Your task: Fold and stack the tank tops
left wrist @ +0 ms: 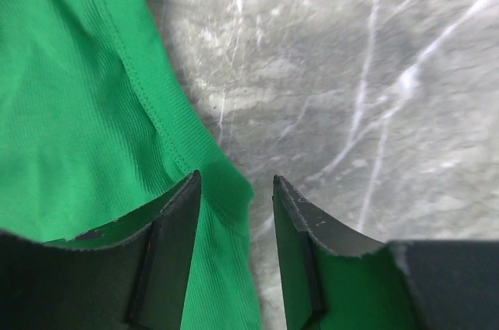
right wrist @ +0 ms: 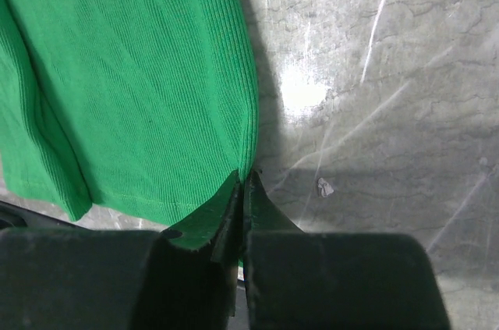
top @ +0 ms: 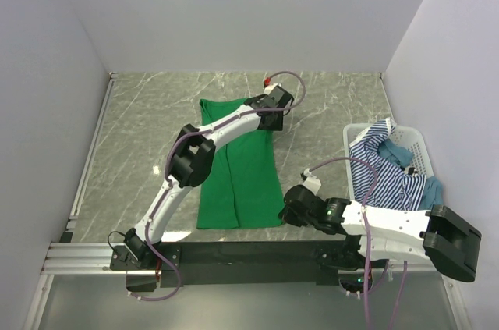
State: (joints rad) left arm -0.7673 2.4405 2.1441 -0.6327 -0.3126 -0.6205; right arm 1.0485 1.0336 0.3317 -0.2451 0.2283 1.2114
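Observation:
The bright green tank top (top: 242,174) lies flat and lengthwise on the marble table, apparently folded into a long strip. My left gripper (top: 273,115) is at its far right corner. In the left wrist view the left gripper (left wrist: 235,182) is open, with the green cloth's corner (left wrist: 226,186) between the jaws. My right gripper (top: 285,209) is at the near right corner. In the right wrist view the right gripper (right wrist: 245,178) is shut on the green top's edge (right wrist: 140,72). The navy-and-white striped top (top: 386,170) and the teal top (top: 399,152) lie heaped in the basket.
The white slatted basket (top: 422,160) stands at the right edge of the table, beside the right arm. Bare marble table (top: 148,135) stretches left of the green top. White walls close in the table on three sides.

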